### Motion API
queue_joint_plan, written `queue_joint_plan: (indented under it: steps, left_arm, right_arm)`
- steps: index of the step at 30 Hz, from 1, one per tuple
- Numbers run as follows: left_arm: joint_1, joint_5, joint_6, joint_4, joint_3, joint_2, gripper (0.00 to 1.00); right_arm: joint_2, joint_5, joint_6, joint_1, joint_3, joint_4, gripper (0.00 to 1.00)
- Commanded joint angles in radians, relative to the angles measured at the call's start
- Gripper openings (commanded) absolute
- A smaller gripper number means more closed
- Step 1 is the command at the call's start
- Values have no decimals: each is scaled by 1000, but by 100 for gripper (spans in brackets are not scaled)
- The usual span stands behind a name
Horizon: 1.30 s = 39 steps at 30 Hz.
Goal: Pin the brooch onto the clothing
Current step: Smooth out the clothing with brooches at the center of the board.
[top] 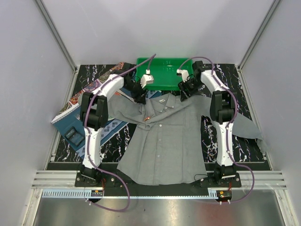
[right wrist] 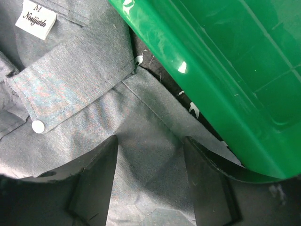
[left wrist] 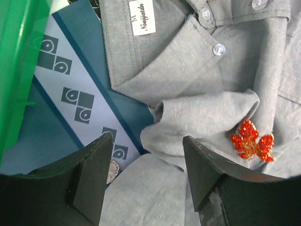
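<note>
A: Left gripper (left wrist: 146, 141): jaws apart, nothing between them. Under the gap is a bunched fold of the grey shirt (left wrist: 211, 94) and the edge of the blue patterned placemat (left wrist: 70, 108).

B: Right one?

A: Right gripper (right wrist: 150, 141): also spread and empty. It hangs over flat cloth at the shirt's shoulder, just beside the wall of the green crate (right wrist: 225, 70).

B: Where's the brooch?

A: The brooch (left wrist: 251, 141) sits on a raised fold of the shirt front below the collar (left wrist: 164, 61). It's outside the left jaws, close to the finger on its side. From overhead it's a small orange speck near the placket, between the two arms.

B: What worries you?

A: Three things.
- I can't tell whether the pin passes through the cloth or the brooch only rests there. The clasp is hidden.
- The fold is loose. If the left fingers shut on it or drag it, the cloth could roll and tip the brooch off or bury it.
- The right jaws are close to the crate. A sideways move might knock it and tug the shoulder, which would shift the whole front.

B: How does the brooch look?

A: It's shaped like a maple leaf, red-orange, with a glittering, grainy surface and a paler gold line along its veins. It lies face up and nearly flat, about as wide as a fingertip. There's little edge to pinch, so I judge a grip would likely take cloth with it.
</note>
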Motion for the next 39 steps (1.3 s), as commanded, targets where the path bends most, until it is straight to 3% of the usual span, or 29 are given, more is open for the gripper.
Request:
queue_joint_plan:
  steps: [1,6,11,14,16,21,28,31,37,39]
  left_arm:
    - [-32,-38,-78,-12,83,46,64]
    - [-46,-49,-41,-48,110,63,61]
    - [-51,-41,-16,-102,156,87,24]
    - [-42,-43,-10,-121,150,76,0]
    - [-31,-14,-7,-122,124,47,0]
    - [0,32,25,-95,58,-46,0]
    - [35,89,125,7,-81,-216,0]
    - [37,79,283,-93,-75,-232,0]
    - [63,-47,554,-455,-60,-178,0]
    - [64,-125,553,-431,-113,-184,0]
  right_arm:
    - [22,-36,7,-2,55,-15,62]
    - [19,-96,-29,-2,68,-48,54]
    - [23,-129,-62,-2,86,-110,40]
    - [11,-138,-84,-2,78,-126,12]
    - [-1,-144,-88,-2,77,-138,0]
    - [-102,-181,-76,-13,7,-85,0]
    - [-227,-210,-3,-22,-66,126,0]
    - [-253,-205,14,-22,-80,163,0]
    - [-244,-205,-30,-24,-95,104,0]
    - [-262,-199,-39,-24,-136,107,0]
